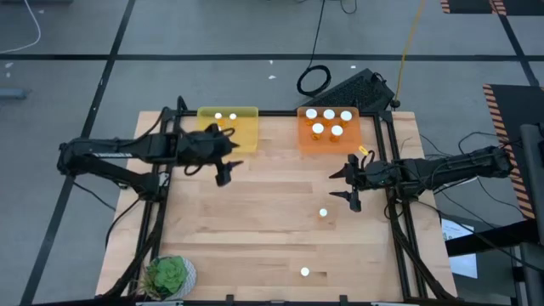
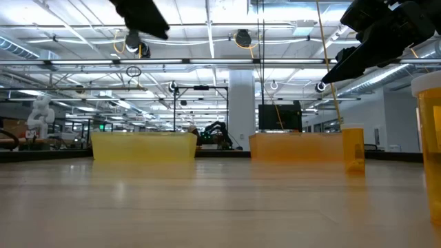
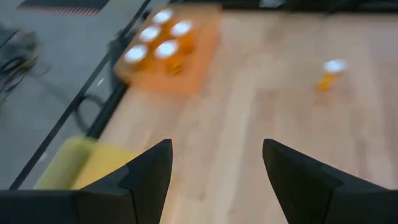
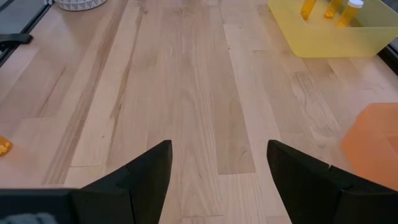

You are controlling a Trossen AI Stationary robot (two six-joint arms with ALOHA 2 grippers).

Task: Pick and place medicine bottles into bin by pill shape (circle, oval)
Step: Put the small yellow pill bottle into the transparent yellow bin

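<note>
Two loose medicine bottles, amber with white caps, stand on the wooden table: one (image 1: 323, 213) right of centre, one (image 1: 304, 272) near the front edge. The yellow bin (image 1: 228, 127) at the far left holds bottles (image 4: 349, 12). The orange bin (image 1: 330, 127) at the far right holds several (image 3: 165, 50). My left gripper (image 1: 228, 172) hovers open just in front of the yellow bin. My right gripper (image 1: 336, 186) hovers open in front of the orange bin, on the far side of the nearer loose bottle (image 3: 329, 71). Nothing is between either gripper's fingers.
A potted green plant (image 1: 168, 276) stands at the table's near left corner. Bare wood lies between the two grippers and across the table's middle (image 4: 186, 93). In the low view, both arms hang above the table, and one loose bottle (image 2: 353, 148) stands before the orange bin (image 2: 296, 146).
</note>
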